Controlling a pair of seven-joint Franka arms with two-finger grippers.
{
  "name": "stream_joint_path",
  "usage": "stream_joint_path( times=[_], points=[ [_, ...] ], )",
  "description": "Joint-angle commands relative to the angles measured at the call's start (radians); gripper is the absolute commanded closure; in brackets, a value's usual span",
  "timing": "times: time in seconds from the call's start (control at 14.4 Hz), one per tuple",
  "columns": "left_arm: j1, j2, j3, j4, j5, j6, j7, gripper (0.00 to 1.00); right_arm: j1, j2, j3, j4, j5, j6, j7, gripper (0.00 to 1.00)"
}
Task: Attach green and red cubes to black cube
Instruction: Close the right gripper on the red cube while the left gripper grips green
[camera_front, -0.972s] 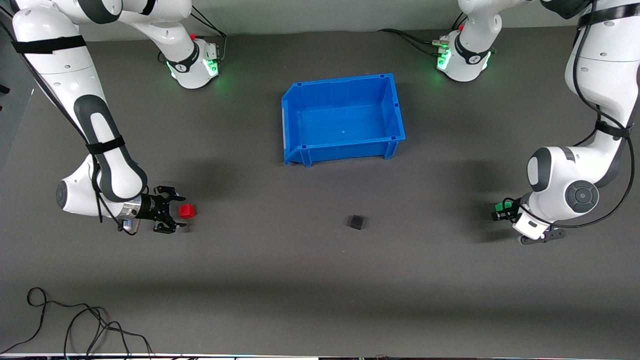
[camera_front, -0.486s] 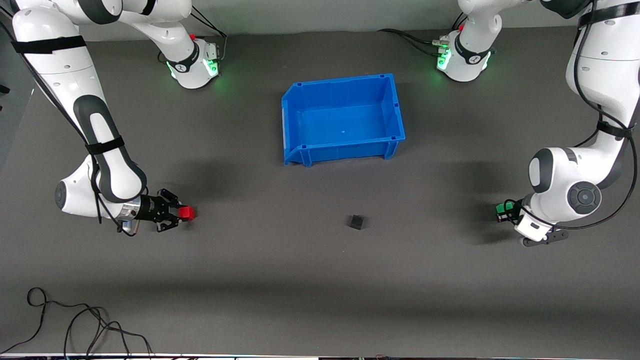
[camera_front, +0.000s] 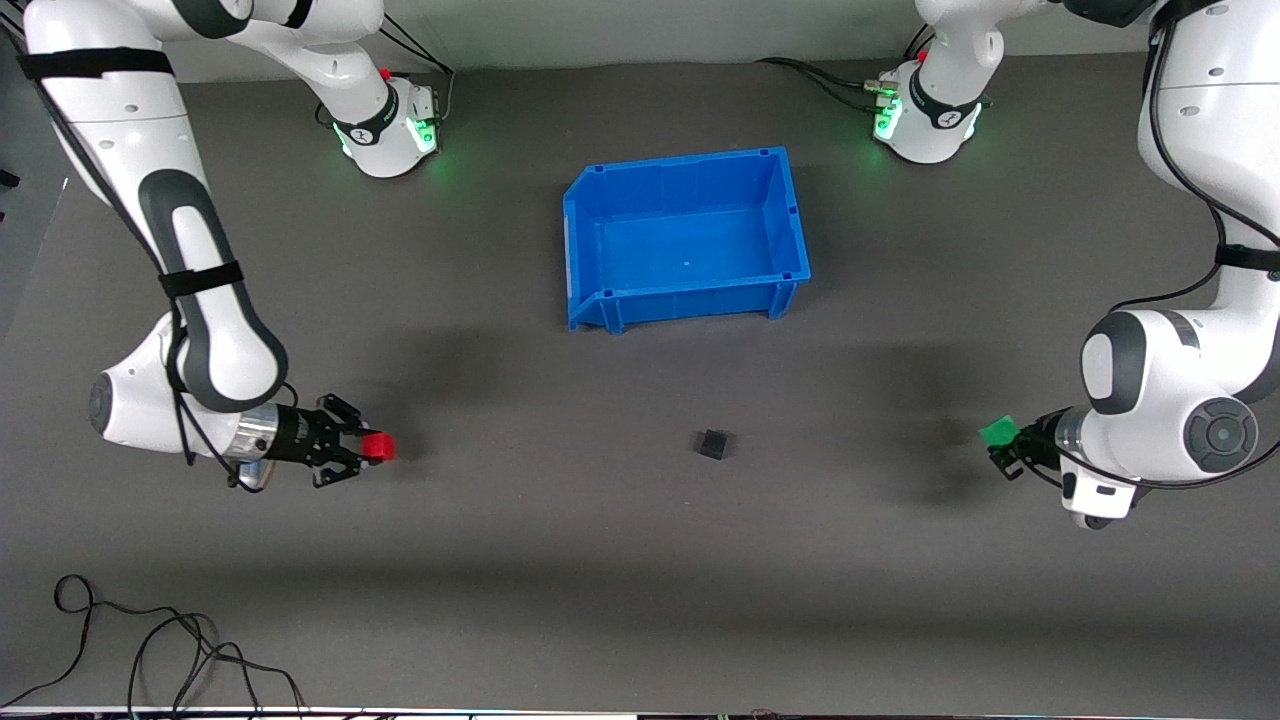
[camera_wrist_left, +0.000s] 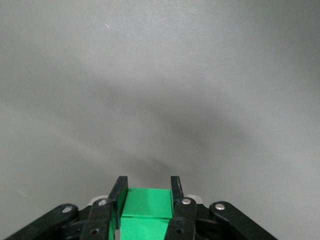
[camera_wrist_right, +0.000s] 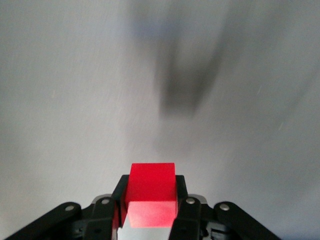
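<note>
The black cube (camera_front: 712, 443) sits on the grey mat, nearer to the front camera than the blue bin. My right gripper (camera_front: 372, 448) is shut on the red cube (camera_front: 377, 446) and holds it just above the mat toward the right arm's end; the right wrist view shows the red cube (camera_wrist_right: 151, 192) clamped between the fingers. My left gripper (camera_front: 1003, 442) is shut on the green cube (camera_front: 997, 431) above the mat toward the left arm's end; the left wrist view shows the green cube (camera_wrist_left: 146, 210) between the fingers.
An empty blue bin (camera_front: 790, 215) stands mid-table, farther from the front camera than the black cube. A black cable (camera_front: 150, 640) lies coiled on the mat at the front edge, toward the right arm's end.
My right gripper closed on the red cube and lifted it slightly. My left gripper raised the green cube off the mat and turned it.
</note>
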Motion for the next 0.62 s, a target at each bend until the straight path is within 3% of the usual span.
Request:
stream_joint_path(
  times=[0.0, 0.28, 0.56],
  points=[
    [-0.073, 0.051, 0.010, 0.070, -0.033, -0.022, -0.244, 1.00, 0.114, 0.024, -0.009, 0.077, 0.019, -0.004, 0.170, 0.72],
    [-0.163, 0.088, 0.004, 0.077, -0.070, 0.000, -0.605, 1.00, 0.255, 0.131, -0.009, 0.241, 0.022, 0.052, 0.405, 0.72],
    [-0.255, 0.117, 0.004, 0.069, -0.072, 0.120, -0.917, 1.00, 0.397, 0.222, -0.009, 0.321, 0.023, 0.198, 0.648, 0.72]
  ],
)
